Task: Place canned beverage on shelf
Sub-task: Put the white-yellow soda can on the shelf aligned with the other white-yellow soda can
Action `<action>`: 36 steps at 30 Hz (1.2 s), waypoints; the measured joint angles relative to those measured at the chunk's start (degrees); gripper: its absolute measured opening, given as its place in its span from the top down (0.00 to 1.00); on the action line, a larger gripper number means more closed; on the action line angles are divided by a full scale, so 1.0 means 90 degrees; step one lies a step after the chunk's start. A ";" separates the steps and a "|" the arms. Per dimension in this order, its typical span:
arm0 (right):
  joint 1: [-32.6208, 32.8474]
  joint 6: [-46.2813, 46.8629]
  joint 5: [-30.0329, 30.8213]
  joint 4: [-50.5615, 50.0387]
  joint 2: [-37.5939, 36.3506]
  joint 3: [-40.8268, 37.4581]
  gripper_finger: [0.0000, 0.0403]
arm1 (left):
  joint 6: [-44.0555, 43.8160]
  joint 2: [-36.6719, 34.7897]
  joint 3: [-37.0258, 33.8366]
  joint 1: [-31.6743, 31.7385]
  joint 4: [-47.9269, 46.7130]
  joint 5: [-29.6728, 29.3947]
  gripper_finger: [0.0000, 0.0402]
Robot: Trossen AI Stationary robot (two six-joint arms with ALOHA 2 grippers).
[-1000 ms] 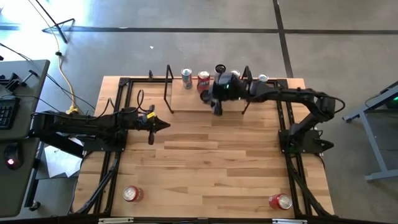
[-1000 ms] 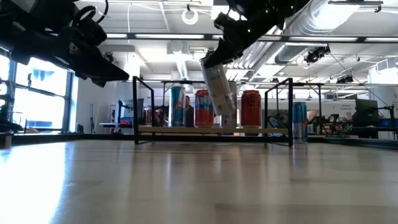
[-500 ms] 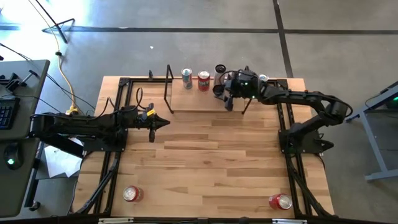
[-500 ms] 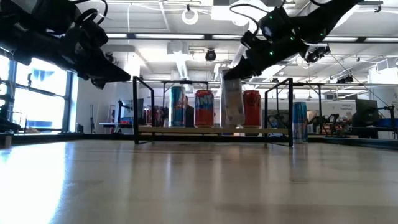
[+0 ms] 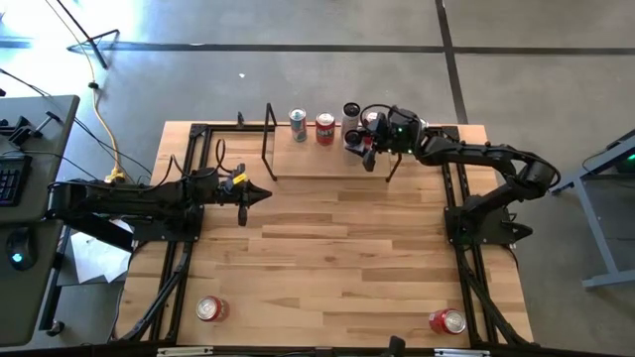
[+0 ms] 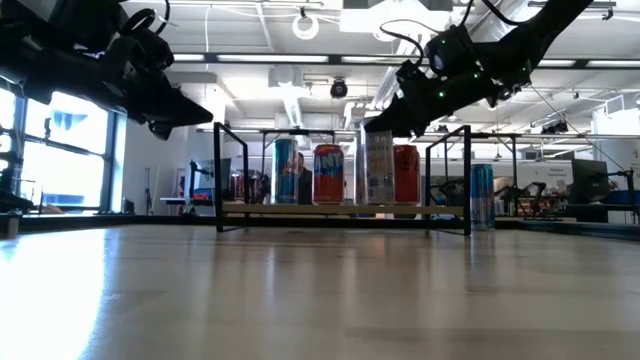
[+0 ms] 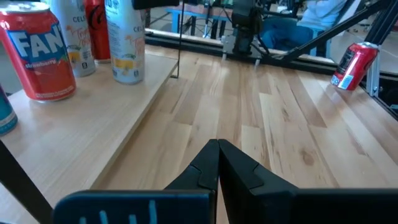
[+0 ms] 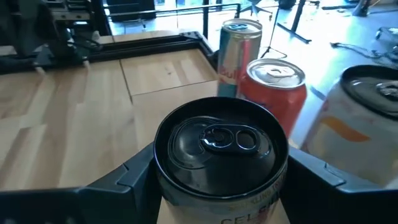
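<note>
Grips a slim white beverage can with a black lid (image 8: 221, 149) upright, in the right pincer (image 5: 368, 140), fingers (image 8: 134, 177) set wide against both sides of the can just under its rim. Holds it over the low light-wood shelf with thin black rod frames (image 5: 308, 161), toward the shelf's right end, base down at the plank; cannot tell whether it rests there. Stands in a row, in the low view: a blue-and-silver can (image 6: 286, 170), a red strawberry soda can (image 6: 328, 173), the held can, then a red can (image 6: 404, 173) just behind it. Shows a white can with orange print (image 8: 364, 134) close beside, from the right wrist. Leaves a blue can (image 6: 482, 195) on the wooden tabletop (image 5: 337, 258) outside the shelf's right frame. Hangs the left pincer (image 5: 260, 195) pressed together, holding nothing, over the tabletop, close to the shelf's left frame. Stand near the front edge two red cans.
</note>
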 joint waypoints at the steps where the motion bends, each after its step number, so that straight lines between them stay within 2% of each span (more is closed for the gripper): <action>1: 0.0000 0.0034 -0.0008 -0.0006 0.0000 0.0000 0.41 | -0.0001 0.0000 0.0000 0.0000 0.0020 0.0000 1.00; 10: 0.0003 0.0070 0.0387 -0.0045 0.0000 0.0000 0.41 | -0.0036 0.0000 0.0000 0.0000 0.0010 -0.0002 1.00; 16: 0.0005 0.0169 0.0497 -0.0099 0.0000 0.0000 0.26 | -0.0051 0.0000 0.0000 -0.0007 0.0006 -0.0002 1.00; 20: 0.0005 0.0219 0.0583 -0.0066 0.0000 0.0000 0.22 | -0.0088 0.0000 0.0000 -0.0007 0.0002 -0.0002 1.00; 36: 0.0135 0.0221 0.0592 0.0142 0.0000 0.0055 0.20 | -0.0102 0.0000 0.0000 -0.0007 -0.0002 0.0036 1.00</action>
